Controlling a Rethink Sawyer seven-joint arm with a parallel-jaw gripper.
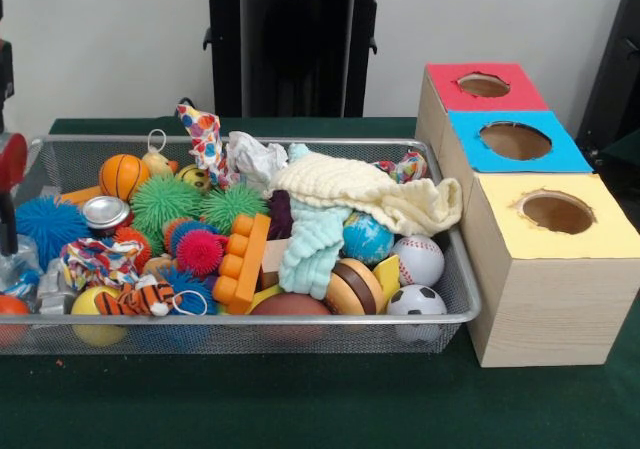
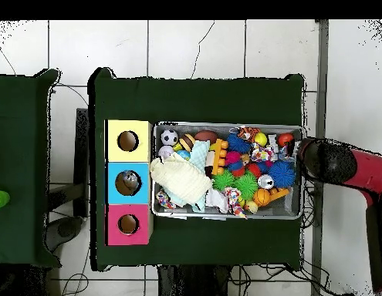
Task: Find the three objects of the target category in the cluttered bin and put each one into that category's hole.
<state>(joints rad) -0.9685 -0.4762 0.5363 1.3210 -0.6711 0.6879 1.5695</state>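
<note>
My arm (image 2: 344,163) sits over the right end of the wire mesh bin (image 2: 298,216) in the overhead view; gripper is hidden under it, so I can't tell whether it's apart or together. In the front view the bin (image 1: 250,334) is a wide shallow silver tray on the green table (image 1: 300,399), packed with toys. Short shiny silver can (image 1: 105,212) sits upright near the bin's left end, between a blue spiky ball (image 1: 48,224) and a green spiky ball (image 1: 165,201). Cream knit cloth (image 1: 370,194) drapes over the right half. Three sport balls below it: globe ball (image 1: 367,237), baseball (image 1: 420,259), soccer ball (image 1: 416,301). Right of the bin, three wooden boxes, one round hole each: red (image 1: 483,86), blue (image 1: 515,141), yellow (image 1: 556,212).
</note>
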